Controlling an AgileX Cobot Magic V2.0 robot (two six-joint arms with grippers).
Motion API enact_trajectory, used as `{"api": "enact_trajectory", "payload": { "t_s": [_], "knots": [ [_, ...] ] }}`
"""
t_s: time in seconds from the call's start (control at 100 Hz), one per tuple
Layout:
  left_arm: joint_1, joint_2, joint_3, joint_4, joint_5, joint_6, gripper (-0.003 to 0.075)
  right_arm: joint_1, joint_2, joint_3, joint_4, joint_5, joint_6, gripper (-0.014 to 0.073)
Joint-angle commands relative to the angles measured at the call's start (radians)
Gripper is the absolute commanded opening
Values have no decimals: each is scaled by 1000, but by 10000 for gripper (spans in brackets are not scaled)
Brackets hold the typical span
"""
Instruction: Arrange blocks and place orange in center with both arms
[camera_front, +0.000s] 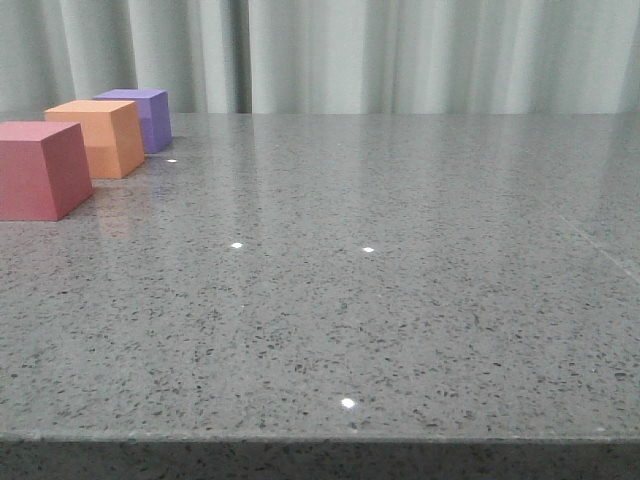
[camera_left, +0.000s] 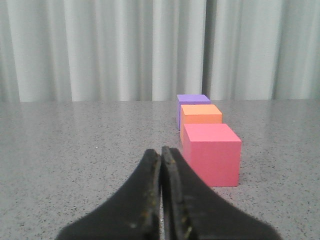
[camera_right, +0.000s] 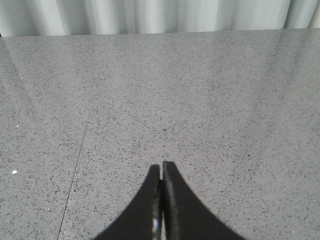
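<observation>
Three foam cubes stand in a line toward 10 o'clock on the grey speckled tabletop in the front view: the pink-red cube nearest and cut off by the picture's left edge, the orange cube in the middle, the purple cube farthest, near the pale curtain. Neighbouring cubes overlap in both views, so gaps between them cannot be judged. From 12 round to 6 o'clock the tabletop lies open up to its front edge. The left pincer has its tips pressed together, holding nothing, with the pink-red cube just ahead at about 1 o'clock. The right pincer is likewise closed and empty above bare stone.
</observation>
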Motion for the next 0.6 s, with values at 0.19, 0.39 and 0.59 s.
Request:
{"api": "enact_trajectory", "payload": {
  "t_s": [0.19, 0.39, 0.59],
  "knots": [
    [0, -30, 44, 1, -76, -1, -20, -7, -6, -16, -21, -68, 0, -69],
    [0, -30, 44, 1, -76, -1, -20, -7, -107, 94, 25, -217, -1, -69],
    [0, -30, 44, 1, -76, -1, -20, -7, -257, 285, 147, -346, -79, -69]
  ]
}}
